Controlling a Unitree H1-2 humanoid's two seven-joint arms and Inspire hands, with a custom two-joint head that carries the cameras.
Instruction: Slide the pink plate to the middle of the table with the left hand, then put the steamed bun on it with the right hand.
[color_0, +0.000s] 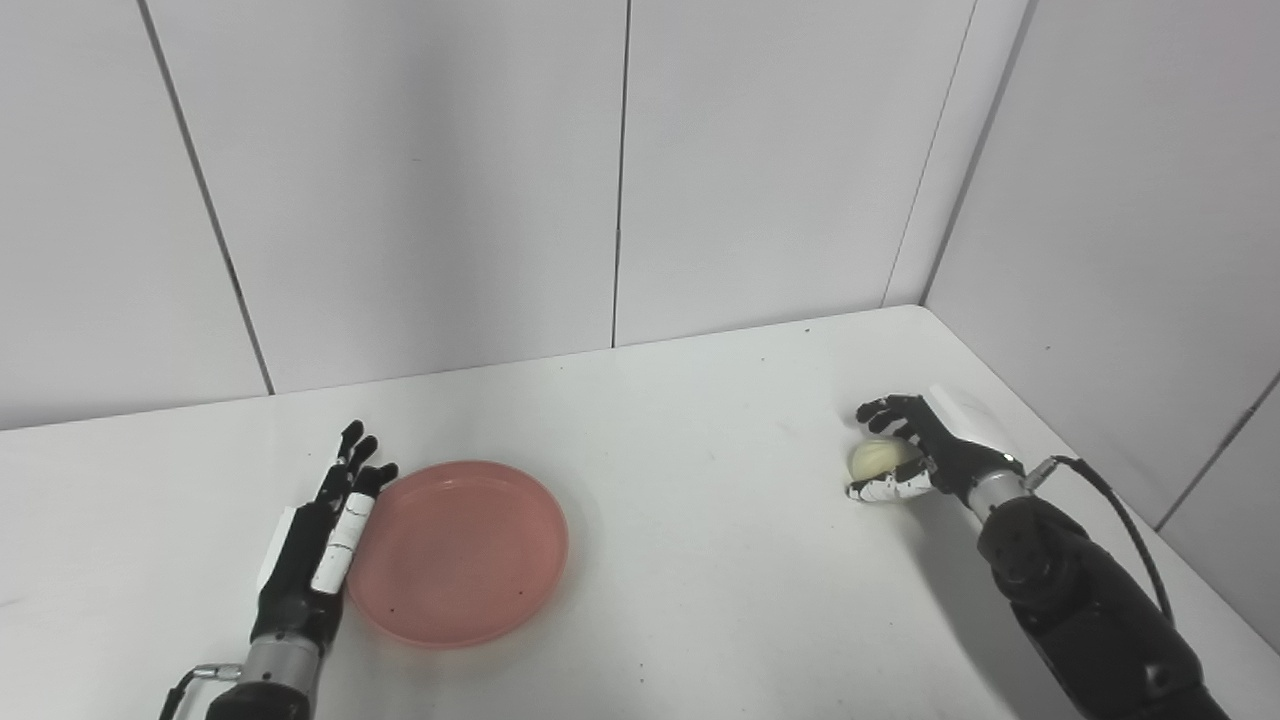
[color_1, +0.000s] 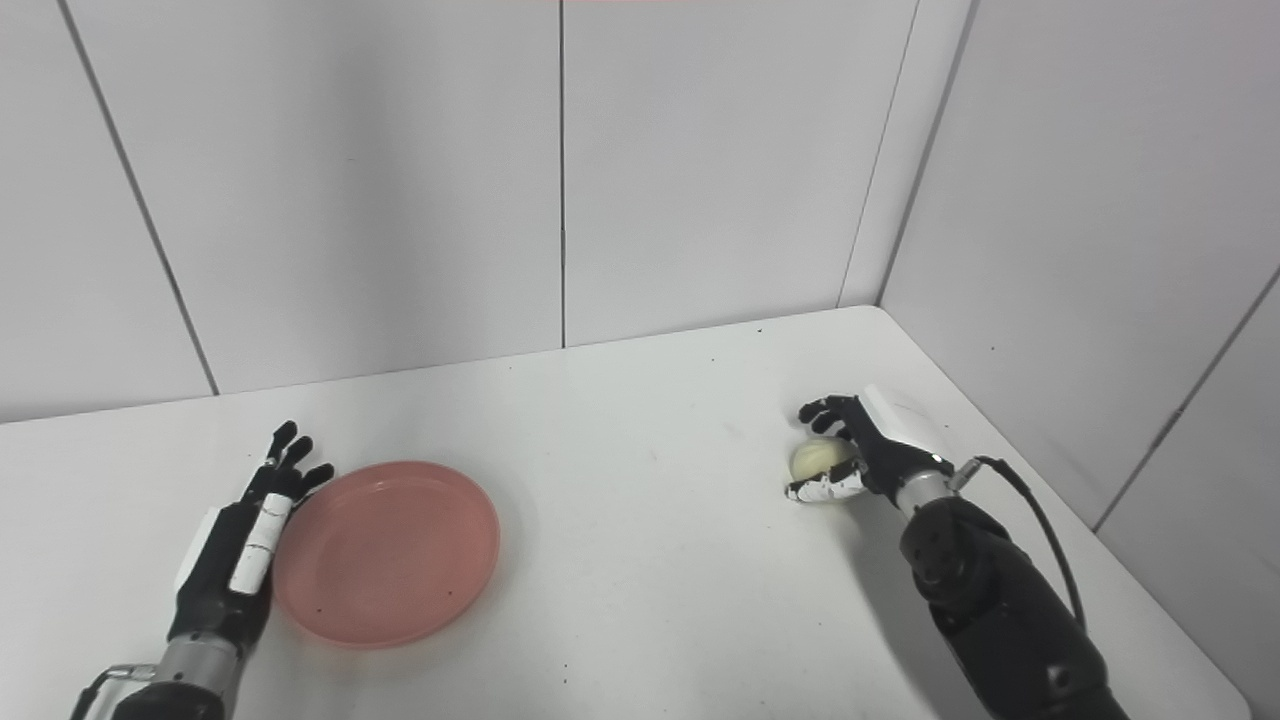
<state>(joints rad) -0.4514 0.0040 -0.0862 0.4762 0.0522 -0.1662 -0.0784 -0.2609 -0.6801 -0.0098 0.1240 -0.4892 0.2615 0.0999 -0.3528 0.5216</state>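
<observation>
Shallow round pink plastic plate (color_0: 458, 552) sits flat on the white table (color_0: 680, 520), left of centre, empty. We read the slide as not finished: the table's middle lies to the plate's right, open surface all the way.

Left hand (color_0: 325, 535) stands on edge against the plate's left rim, fingers straight and together, palm facing the plate, holding nothing. Touching or just beside the rim; we cannot tell which. The relation that matters: the plate lies directly to the right of the palm, so a sideways push rightward carries it toward centre. This hand is by far the nearer to it.

Small round pale cream steamed bun (color_0: 878, 459) rests on the table well apart, near the right edge and far corner. Right hand (color_0: 905, 452) is curled around it, fingers over the far side, thumb on the near side. We judge it gripped, though not lifted.

Bun to plate: a long leftward carry across bare table.
</observation>
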